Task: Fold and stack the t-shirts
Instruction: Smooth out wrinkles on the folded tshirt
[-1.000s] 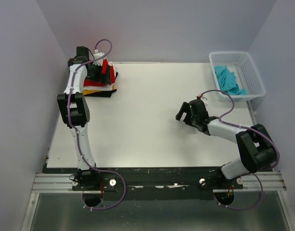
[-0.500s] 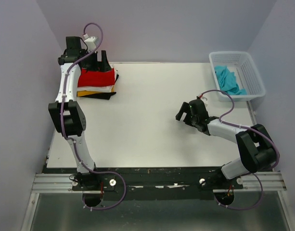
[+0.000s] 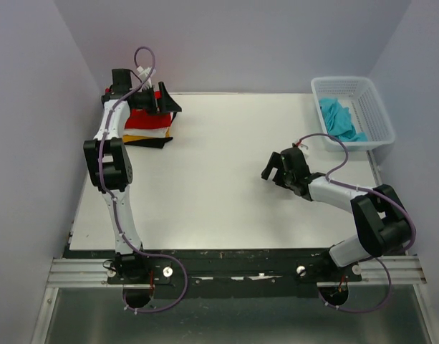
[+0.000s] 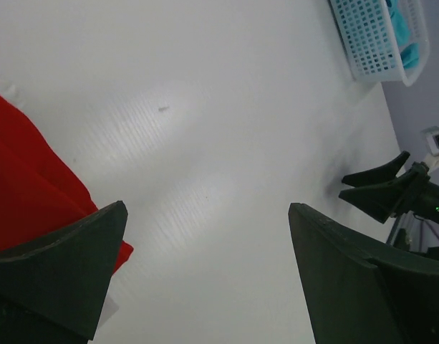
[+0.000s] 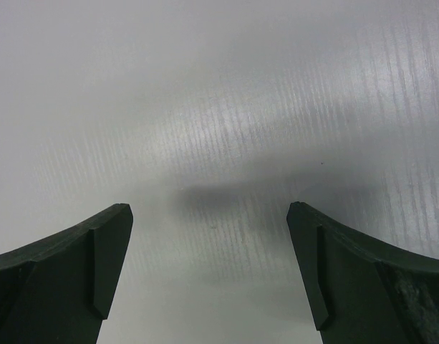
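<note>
While both arms stand over the flat white table (image 3: 219, 186), the left gripper (image 3: 167, 102) hangs at the upper left of the top view, at the right edge of a stack of folded tees. A bright red cotton t-shirt (image 3: 140, 115) lies on top of that stack, with a folded white t-shirt (image 3: 151, 129) under it, then a yellow-orange t-shirt (image 3: 133, 137), and a black t-shirt (image 3: 160, 141) at the bottom whose edge sticks out to the right. In the left wrist view the left gripper (image 4: 208, 208) has its two dark fingers (image 4: 61, 265) spread wide, with only bare table between them. The red cloth (image 4: 26, 179) fills the left edge of that frame and runs behind the left-hand finger, and I cannot tell whether the two touch. A white plastic lattice basket (image 3: 377, 118) sits at the upper right of the top view, near the table's far right corner, and a crumpled turquoise cotton t-shirt (image 3: 339, 118) lies inside it. The right gripper (image 3: 271, 166) hovers right of centre in the top view, well apart from both the basket and the stack. Its wrist view shows the right gripper (image 5: 208, 208) likewise spread wide and holding nothing, with a soft shadow on the table surface below it.
</note>
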